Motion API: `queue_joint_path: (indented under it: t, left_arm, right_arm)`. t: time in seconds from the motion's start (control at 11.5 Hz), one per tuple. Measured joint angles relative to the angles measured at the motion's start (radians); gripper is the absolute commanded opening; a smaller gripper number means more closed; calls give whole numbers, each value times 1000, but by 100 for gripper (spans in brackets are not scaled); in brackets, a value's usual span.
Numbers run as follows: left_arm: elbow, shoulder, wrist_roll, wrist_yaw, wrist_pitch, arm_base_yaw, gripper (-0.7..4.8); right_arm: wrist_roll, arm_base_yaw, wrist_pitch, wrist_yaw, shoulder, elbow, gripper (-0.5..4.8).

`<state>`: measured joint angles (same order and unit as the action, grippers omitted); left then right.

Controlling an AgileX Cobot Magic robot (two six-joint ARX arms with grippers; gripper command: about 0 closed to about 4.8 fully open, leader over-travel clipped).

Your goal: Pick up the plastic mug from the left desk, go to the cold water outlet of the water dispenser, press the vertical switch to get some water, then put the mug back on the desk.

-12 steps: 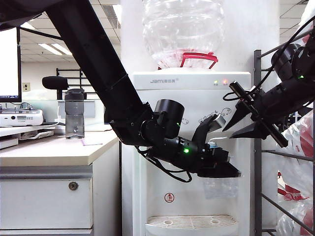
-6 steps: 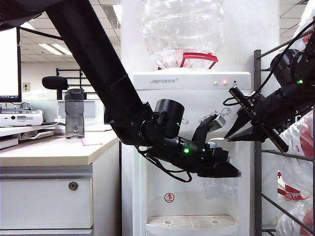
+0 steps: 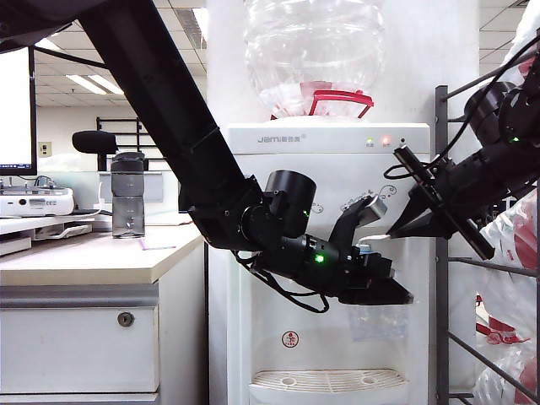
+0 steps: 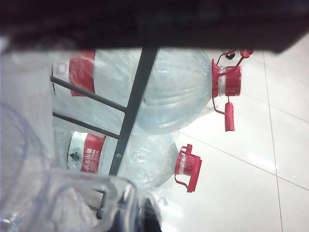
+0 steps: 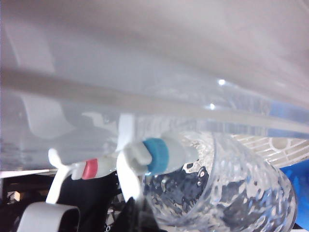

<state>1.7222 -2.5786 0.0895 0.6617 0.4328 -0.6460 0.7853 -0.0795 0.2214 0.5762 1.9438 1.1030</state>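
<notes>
Setting: we read this as an office. Grid ceiling with panel lights at ten o'clock; desk with locked drawer at eight; monitor at nine; water dispenser centre; probably spare bottles racked at three.

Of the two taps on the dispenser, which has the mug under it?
The blue-banded tap: the plastic mug, held by the left pincer, sits beneath it. The red-banded tap beside it has nothing below.
</notes>
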Motion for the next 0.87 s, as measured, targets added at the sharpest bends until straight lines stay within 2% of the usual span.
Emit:
queue_joint_path:
  t: [0.26, 0.43, 0.61, 0.7, 0.87]
  left_arm:
    - [0, 0, 0, 0, 1, 0, -6]
    - [0, 0, 0, 0, 1, 0, -6]
    - [0, 0, 0, 0, 1, 0, -6]
    - [0, 0, 0, 0, 0, 0, -6]
    - [0, 0, 0, 0, 1, 0, -6]
  right_arm:
    - [2, 0, 5, -11, 0, 0, 8]
    - [2, 0, 5, -11, 0, 0, 84]
    - [3, -6, 13, -10, 0, 0, 67]
    - [6, -9, 14, -14, 0, 0, 30]
    - [11, -12, 17, -32, 0, 0, 4]
